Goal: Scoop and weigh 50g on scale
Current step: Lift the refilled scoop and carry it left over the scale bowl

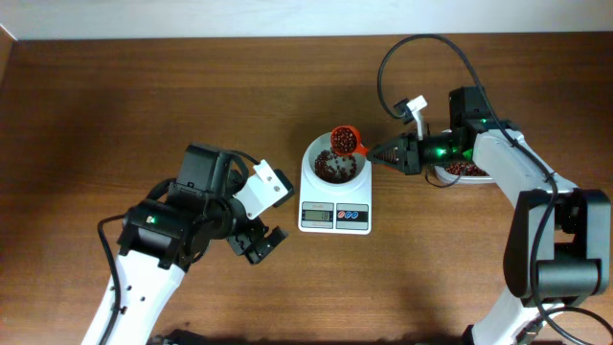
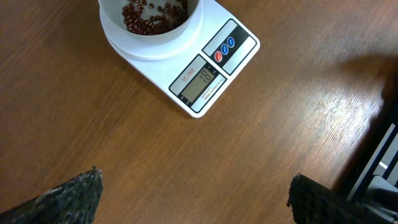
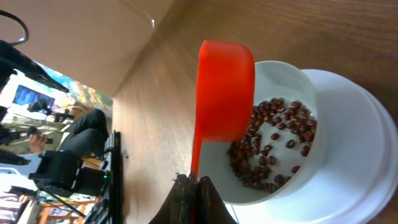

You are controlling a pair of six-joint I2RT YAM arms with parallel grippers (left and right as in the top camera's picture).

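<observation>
The white scale (image 1: 335, 203) stands mid-table, its round bowl (image 1: 334, 165) holding dark red-brown beans (image 1: 331, 170). In the left wrist view the scale (image 2: 205, 68) and its beans (image 2: 149, 17) lie at the top. My right gripper (image 1: 375, 151) is shut on the handle of an orange scoop (image 1: 345, 141), which still holds beans and hangs over the bowl's far rim. The right wrist view has the scoop (image 3: 222, 93) tilted over the beans (image 3: 270, 143), with my right gripper (image 3: 193, 182) pinching its handle. Left of the scale my left gripper (image 1: 257, 241) stands open over bare wood, its fingertips (image 2: 81, 190) wide apart.
A clear container with more beans (image 1: 462, 170) sits under the right arm, right of the scale. A black cable (image 1: 421, 57) loops above that arm. The table's far edge meets a white wall along the top.
</observation>
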